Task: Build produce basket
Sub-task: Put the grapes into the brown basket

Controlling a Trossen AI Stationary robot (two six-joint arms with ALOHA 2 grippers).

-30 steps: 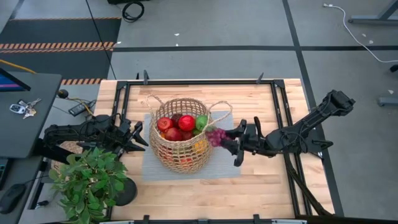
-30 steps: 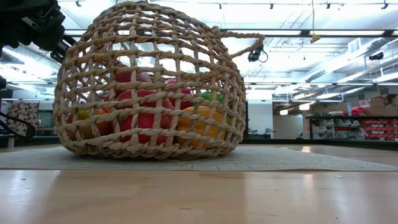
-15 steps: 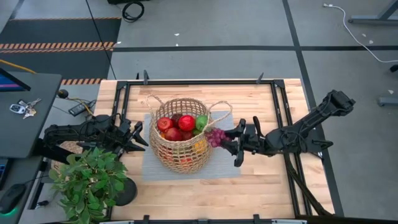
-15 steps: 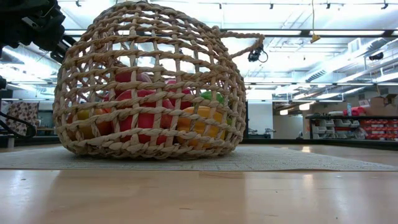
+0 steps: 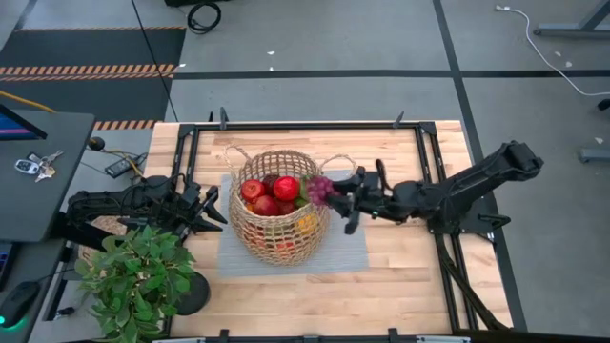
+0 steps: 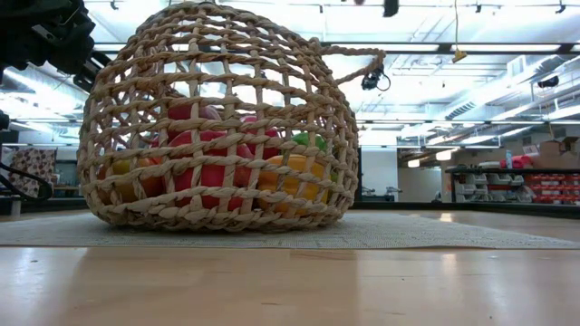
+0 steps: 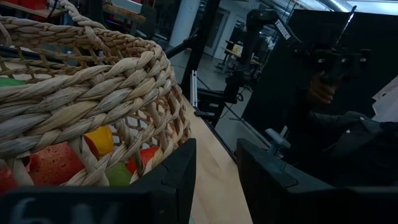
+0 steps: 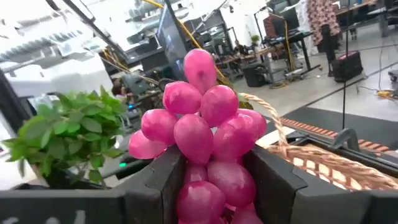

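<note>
My right gripper (image 5: 335, 193) pinches the purple grapes (image 5: 318, 189) just over the near rim of the basket (image 5: 277, 238), which stands on a grey mat (image 5: 343, 250) holding red apples (image 5: 285, 188). My left gripper (image 5: 214, 211), fingers slightly parted and empty, waits beside the basket.

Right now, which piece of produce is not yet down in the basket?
The purple grapes: clamped in the right hand at the basket rim, while the apples and other pieces lie inside.
</note>
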